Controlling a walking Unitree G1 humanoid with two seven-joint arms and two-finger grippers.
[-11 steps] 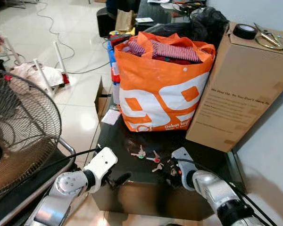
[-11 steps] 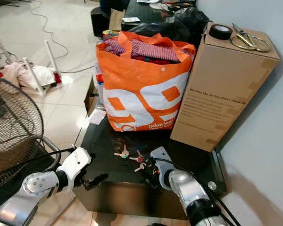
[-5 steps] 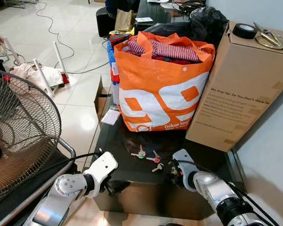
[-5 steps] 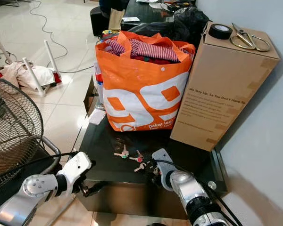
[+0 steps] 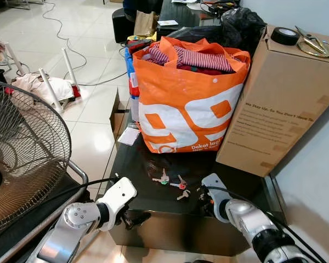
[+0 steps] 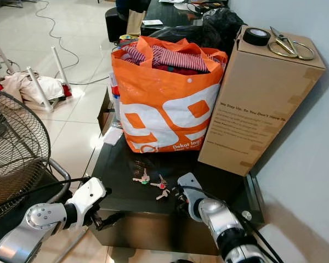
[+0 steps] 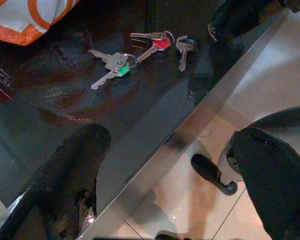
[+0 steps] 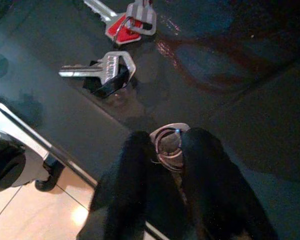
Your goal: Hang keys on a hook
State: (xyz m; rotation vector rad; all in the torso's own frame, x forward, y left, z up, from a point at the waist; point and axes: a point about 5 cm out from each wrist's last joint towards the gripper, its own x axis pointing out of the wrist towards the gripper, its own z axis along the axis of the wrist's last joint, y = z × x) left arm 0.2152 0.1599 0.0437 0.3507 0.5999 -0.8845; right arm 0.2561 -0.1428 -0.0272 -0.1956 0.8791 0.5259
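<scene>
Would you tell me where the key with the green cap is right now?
The green-capped key lies on the black table, just in front of the orange bag and left of the red-capped key.

left gripper (image 5: 136,218) staying near the desk (image 5: 153,208) front edge, right gripper (image 8: 162,150) drawn back slightly, fingers (image 8: 140,165) closing on key ring (image 8: 168,141)

A low table with a glossy black top (image 5: 148,197) carries an orange shopping bag (image 5: 183,109) stuffed with clothes at its far side, with a tall cardboard box (image 5: 277,104) just beside it. Nearer the front edge lie two pairs of keys (image 5: 172,183) on rings and a single key.
</scene>
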